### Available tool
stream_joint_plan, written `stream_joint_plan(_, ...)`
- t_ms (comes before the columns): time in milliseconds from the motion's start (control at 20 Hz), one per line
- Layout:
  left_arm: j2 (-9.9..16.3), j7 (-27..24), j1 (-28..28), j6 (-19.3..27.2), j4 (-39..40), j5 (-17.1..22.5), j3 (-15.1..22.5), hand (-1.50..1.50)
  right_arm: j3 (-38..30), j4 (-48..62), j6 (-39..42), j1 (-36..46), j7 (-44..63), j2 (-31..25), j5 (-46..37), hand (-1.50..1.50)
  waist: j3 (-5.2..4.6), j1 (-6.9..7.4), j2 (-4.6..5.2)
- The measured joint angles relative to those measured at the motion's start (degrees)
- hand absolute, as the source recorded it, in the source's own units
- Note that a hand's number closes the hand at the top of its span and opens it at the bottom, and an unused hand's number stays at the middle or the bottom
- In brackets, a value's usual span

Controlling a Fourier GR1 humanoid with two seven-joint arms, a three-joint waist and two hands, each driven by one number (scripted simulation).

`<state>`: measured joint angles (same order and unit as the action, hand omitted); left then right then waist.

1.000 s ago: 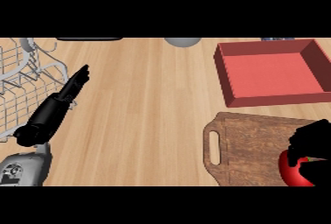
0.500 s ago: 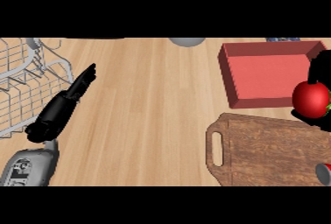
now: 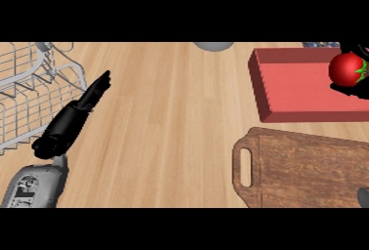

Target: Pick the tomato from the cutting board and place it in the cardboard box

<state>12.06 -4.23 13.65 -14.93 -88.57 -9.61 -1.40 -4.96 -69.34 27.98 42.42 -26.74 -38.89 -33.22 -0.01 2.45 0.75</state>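
A red tomato [image 3: 346, 69] with a green stem hangs over the right part of the red-lined box [image 3: 288, 93] at the upper right. My right hand [image 3: 356, 51] is curled round it at the view's right edge, mostly cut off. The brown cutting board [image 3: 310, 171] with a handle slot lies at the lower right, below the box. My left hand [image 3: 81, 110] rests open on the counter at the left, fingers straight and pointing up and slightly right.
A white wire dish rack [image 3: 32, 83] stands at the left edge, just beside my left hand. A grey round object [image 3: 213, 46] peeks in at the top centre. Bare wooden counter [image 3: 173, 127] lies between the rack and the board.
My right hand has lifted the tomato off the cutting board and carried it up and away to above the box. The left hand has shifted only slightly.
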Motion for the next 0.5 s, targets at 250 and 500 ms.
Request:
stream_joint_plan(250,0.3,-0.8,0.4,-0.4,0.4,0.1,-0.3,0.00,4.9,13.3,0.1,4.7,-6.3,-3.1,-6.3,1.50,0.04,0.53,0.25)
stream_joint_plan(500,-0.2,0.3,0.8,-0.5,-0.4,0.1,0.2,0.00,10.7,24.2,-2.6,8.7,-10.6,-4.3,-13.1,-1.50,0.06,0.95,0.33)
